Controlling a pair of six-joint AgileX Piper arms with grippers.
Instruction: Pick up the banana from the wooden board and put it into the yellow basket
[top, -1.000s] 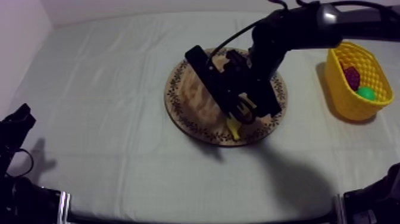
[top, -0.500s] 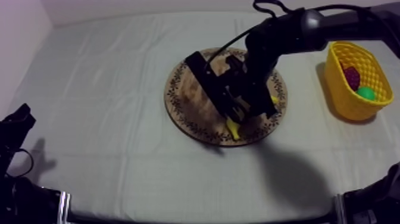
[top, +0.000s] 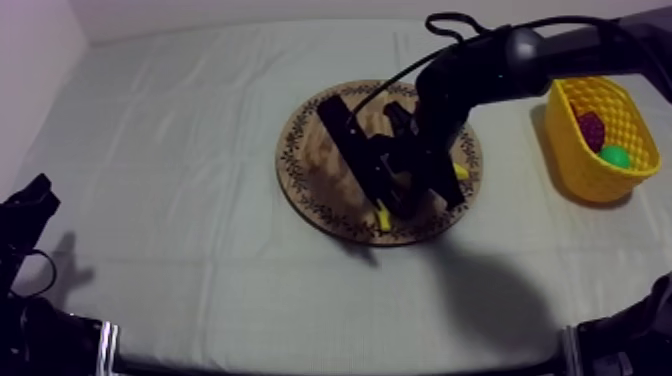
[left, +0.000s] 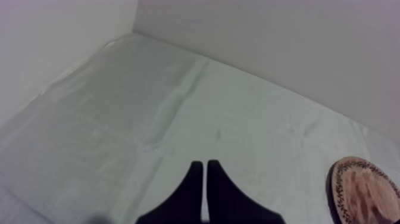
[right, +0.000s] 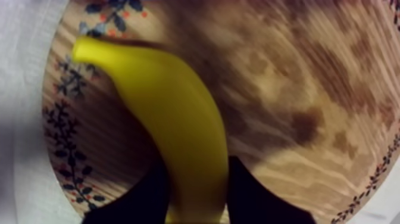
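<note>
Over the patterned rim of the wooden board (top: 310, 150), the right tool (right: 196, 179) is closing on the banana (right: 178, 119) near its middle, likely to be a sound hold on a light, stiff, smooth toy. Beside the board stands the yellow basket (top: 575, 150); the left tool (left: 205, 170), closed on nothing, rests well apart.

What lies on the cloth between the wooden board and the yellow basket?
Nothing. In the top view, the cloth between the wooden board and the yellow basket is bare.
</note>
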